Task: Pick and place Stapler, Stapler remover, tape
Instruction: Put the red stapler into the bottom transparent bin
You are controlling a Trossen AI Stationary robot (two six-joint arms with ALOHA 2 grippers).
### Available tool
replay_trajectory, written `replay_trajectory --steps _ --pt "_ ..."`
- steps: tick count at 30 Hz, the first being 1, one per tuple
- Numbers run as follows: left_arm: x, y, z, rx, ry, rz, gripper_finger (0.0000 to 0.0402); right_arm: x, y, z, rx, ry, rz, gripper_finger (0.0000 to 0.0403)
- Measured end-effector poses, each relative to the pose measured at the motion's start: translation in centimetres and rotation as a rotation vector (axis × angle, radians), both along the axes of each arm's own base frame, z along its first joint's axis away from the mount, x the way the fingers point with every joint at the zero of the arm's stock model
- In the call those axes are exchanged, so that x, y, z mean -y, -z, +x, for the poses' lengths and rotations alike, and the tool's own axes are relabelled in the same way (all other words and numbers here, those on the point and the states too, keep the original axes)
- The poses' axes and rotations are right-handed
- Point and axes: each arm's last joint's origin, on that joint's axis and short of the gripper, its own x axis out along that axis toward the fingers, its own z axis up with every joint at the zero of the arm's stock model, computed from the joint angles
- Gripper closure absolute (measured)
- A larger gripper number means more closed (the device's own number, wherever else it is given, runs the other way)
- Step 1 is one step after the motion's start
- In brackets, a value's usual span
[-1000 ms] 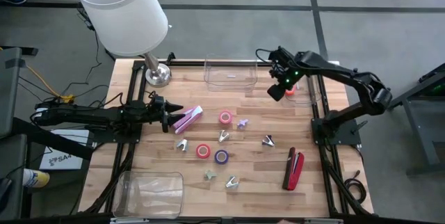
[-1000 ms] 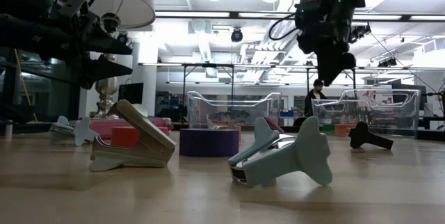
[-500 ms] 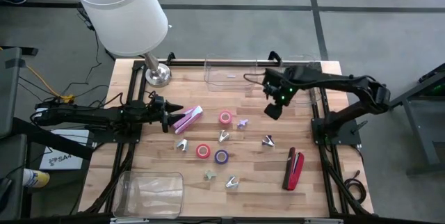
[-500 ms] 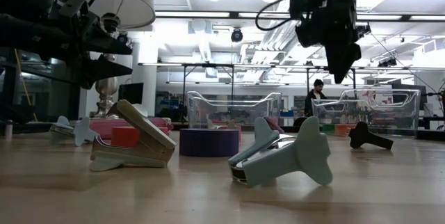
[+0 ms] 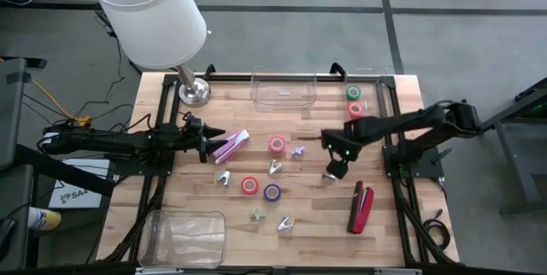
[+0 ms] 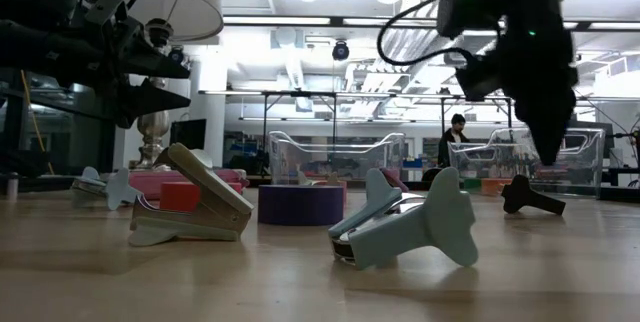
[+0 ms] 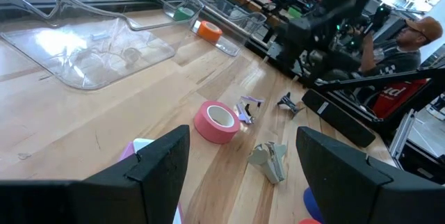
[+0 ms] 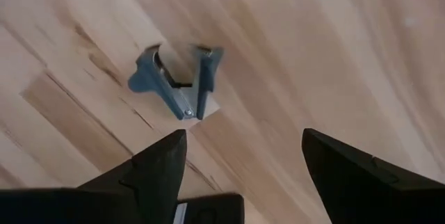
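While the left arm waited, the right arm made the only change, and these lines recorded it.

Right claw (image 5: pixel 336 171): had swung away from the far-right clear bin (image 5: pixel 380 78) at the back of the surface and come down over the middle right, above a dark stapler remover (image 5: pixel 329 172); its fingers were spread wide and empty, wider than a second before.

Right wrist view: showed that stapler remover (image 8: pixel 179 79) on the bare wood beyond the two spread fingers, not yet between them and not touched.

Far-right bin contents: a green tape roll (image 5: pixel 354 93) and a red-orange tape roll (image 5: pixel 355 109) lay in it, so that share of the sorting looked done.

Meaning for the task: judged a turn from dropping off tape to fetching a stapler remover; the grasp itself had not begun.

Left claw (image 5: pixel 208 145): hung over the left side of the surface, fingers apart, just beside the pink stapler (image 5: pixel 231 145), which lay flat; no grip on it could be seen.

Still on the surface: a pink tape roll (image 5: pixel 277 144), a red tape roll (image 5: pixel 249 184), a purple tape roll (image 5: pixel 272 193), the red stapler (image 5: pixel 361 208) near the right edge, and several more small removers scattered among them.

Progress: early, with most items still to be moved.
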Motion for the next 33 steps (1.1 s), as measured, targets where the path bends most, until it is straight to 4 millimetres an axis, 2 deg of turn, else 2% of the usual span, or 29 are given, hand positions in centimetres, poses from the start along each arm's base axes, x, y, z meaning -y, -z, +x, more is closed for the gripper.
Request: replay_trajectory --steps 5,14,18,25,33 --pt "0.0 0.0 0.0 0.000 0.000 0.000 0.0141 -2.1 1.4 -0.6 0.000 -0.041 0.008 0.0125" --pt "0.0 0.0 0.0 0.000 0.000 0.000 0.0141 -3.8 1.0 -0.8 -0.125 0.427 0.104 0.0125" --pt "0.0 0.0 0.0 0.000 0.000 0.000 0.0141 -5.1 0.2 -1.0 -0.187 0.549 0.097 0.0125" --pt "0.0 0.0 0.0 0.000 0.000 0.000 0.0141 -8.6 -0.3 -2.2 -0.230 0.756 0.039 0.0125" --pt "0.0 0.0 0.0 0.000 0.000 0.000 0.0141 -12.9 -0.3 -4.7 -0.265 0.963 0.012 0.0125"
